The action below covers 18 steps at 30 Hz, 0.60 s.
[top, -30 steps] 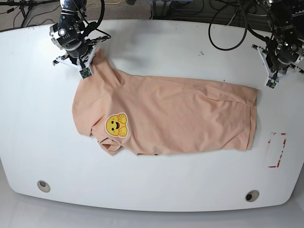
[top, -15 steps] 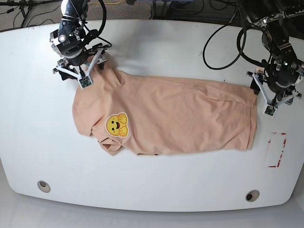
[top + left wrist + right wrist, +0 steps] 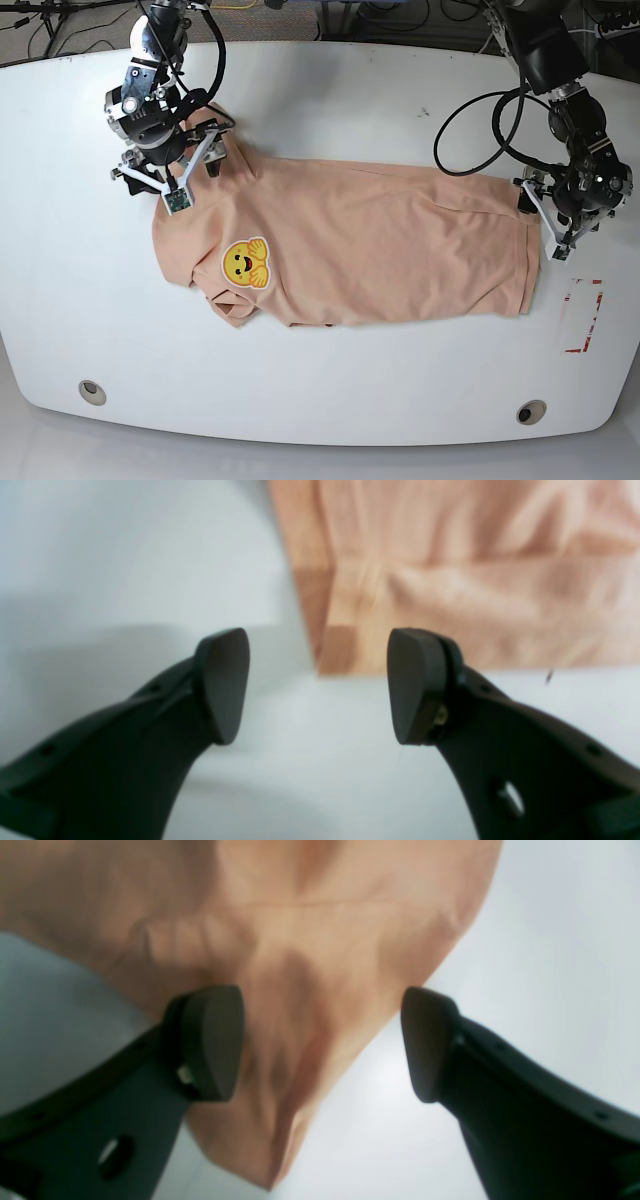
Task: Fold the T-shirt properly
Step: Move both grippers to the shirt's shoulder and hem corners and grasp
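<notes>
The peach T-shirt (image 3: 380,245) lies spread flat on the white table (image 3: 330,100), its yellow smiling face (image 3: 246,263) toward the left. My right gripper (image 3: 172,178) hovers over the shirt's upper left corner. In the right wrist view it stands open (image 3: 322,1040), and a pointed fold of the T-shirt (image 3: 310,940) lies between and below the fingers. My left gripper (image 3: 540,215) is at the shirt's right edge. The left wrist view shows it open (image 3: 317,685), with the T-shirt's (image 3: 450,580) hemmed corner just beyond the gap and nothing gripped.
A red-outlined marking (image 3: 583,315) sits on the table right of the shirt. Two round holes (image 3: 92,391) (image 3: 531,412) lie near the front edge. Black cables (image 3: 470,110) loop over the back right of the table.
Both grippers went from shut to open. The left gripper came forward from the back right to the shirt's right edge. The right gripper shifted slightly over the upper left corner.
</notes>
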{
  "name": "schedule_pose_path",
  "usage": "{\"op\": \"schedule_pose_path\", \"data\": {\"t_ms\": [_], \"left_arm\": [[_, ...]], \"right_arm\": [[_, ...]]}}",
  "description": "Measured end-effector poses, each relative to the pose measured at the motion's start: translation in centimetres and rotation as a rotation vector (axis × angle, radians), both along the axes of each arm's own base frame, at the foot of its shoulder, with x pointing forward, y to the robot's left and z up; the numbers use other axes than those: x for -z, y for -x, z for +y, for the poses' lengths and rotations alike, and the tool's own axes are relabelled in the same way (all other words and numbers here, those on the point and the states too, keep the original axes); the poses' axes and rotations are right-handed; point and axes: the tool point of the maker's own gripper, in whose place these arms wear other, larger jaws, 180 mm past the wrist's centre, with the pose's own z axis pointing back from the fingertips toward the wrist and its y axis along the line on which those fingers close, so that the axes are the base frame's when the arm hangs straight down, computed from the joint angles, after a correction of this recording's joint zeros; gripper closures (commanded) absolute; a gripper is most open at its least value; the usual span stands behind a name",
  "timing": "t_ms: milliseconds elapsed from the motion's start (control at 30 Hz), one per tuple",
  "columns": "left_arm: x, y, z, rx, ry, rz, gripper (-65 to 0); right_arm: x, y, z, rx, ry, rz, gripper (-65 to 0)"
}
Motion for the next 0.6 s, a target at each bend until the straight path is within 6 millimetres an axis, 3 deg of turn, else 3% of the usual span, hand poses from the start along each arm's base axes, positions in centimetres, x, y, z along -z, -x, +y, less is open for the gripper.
{"op": "schedule_pose_path", "data": {"t_ms": [133,267,600], "left_arm": [[1.3,-0.2,-0.5,0.001,0.044,0.005,-40.8],[3.2,-0.2,-1.2,0.008,0.085,0.061,-40.7],[3.6,-1.5,-1.9,0.011,0.134,0.027,-40.3]], "right_arm": [[-0.9,-1.5,-1.4,0.044,0.001,-0.037,-47.4],[-0.1,-2.8,-2.5,0.096,-0.038,-0.031,-47.4],[2.2,-4.2,-6.4,0.256,-0.133,0.011,-47.4]]}}
